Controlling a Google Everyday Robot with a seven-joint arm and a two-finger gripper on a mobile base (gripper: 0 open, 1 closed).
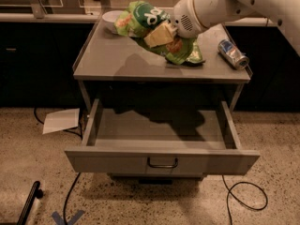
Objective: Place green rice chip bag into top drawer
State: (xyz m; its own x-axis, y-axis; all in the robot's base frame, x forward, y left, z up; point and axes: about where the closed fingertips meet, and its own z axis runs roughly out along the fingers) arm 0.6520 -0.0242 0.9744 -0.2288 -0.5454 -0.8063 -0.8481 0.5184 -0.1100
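Observation:
The green rice chip bag (pixel 140 18) is bright green with a dark green circle, white letters and orange pictures. My gripper (pixel 158 34) is shut on its right side and holds it in the air over the back of the cabinet top (pixel 108 62). The bag's shadow falls on the top below it. The top drawer (pixel 161 131) is pulled wide open beneath, empty inside, with its bar handle (pixel 162 163) centred on the front panel. The gripper and bag are above and behind the drawer opening.
Another green snack bag (pixel 187 55) lies on the cabinet top under my wrist. A can (pixel 233 54) lies on its side at the right edge. A white bowl (pixel 111 18) sits at the back. A white paper (pixel 61 121) and cables (pixel 243 196) lie on the floor.

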